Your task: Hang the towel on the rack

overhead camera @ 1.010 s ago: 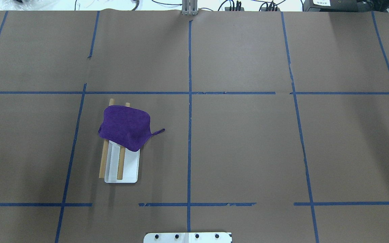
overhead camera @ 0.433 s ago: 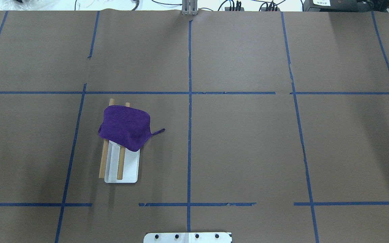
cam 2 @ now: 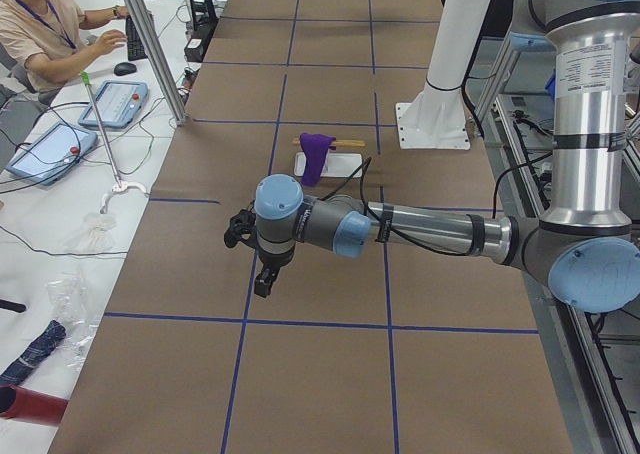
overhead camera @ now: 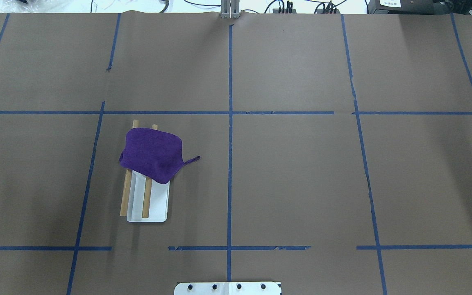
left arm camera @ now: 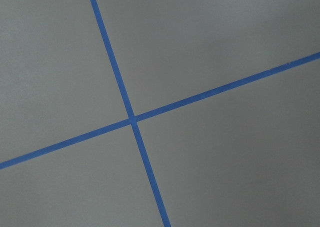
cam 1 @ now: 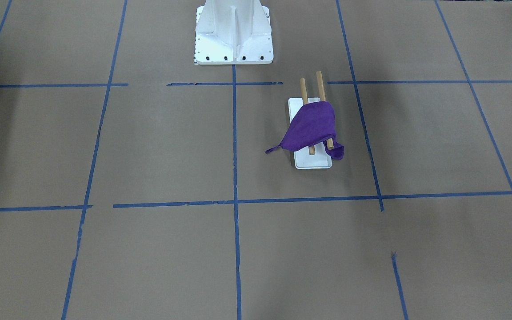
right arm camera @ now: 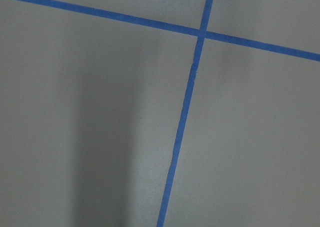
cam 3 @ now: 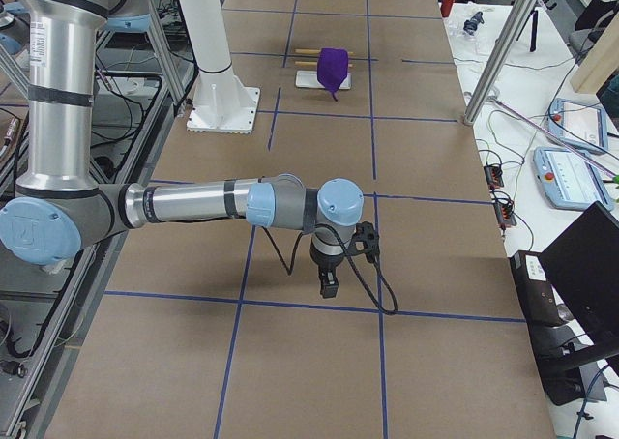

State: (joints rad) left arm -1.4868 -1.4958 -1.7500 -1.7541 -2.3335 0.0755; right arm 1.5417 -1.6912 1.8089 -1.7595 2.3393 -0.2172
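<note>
The purple towel (overhead camera: 152,155) lay draped across both rods of the rack (overhead camera: 159,203), on the counter's (overhead camera: 301,164) left half, so the hanging looked done to me. The left tool (cam 2: 262,286) and right tool (cam 3: 329,288) hung well apart from it, presumably to keep clear. Both were holding nothing; released or clenched, I couldn't tell.

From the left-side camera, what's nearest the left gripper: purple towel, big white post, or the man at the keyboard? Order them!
1. Purple towel, on the rack, up the table from the left gripper.
2. Big white post, farther, on the robot's side.
3. Man at the keyboard, farthest, off the table's other side.
</note>
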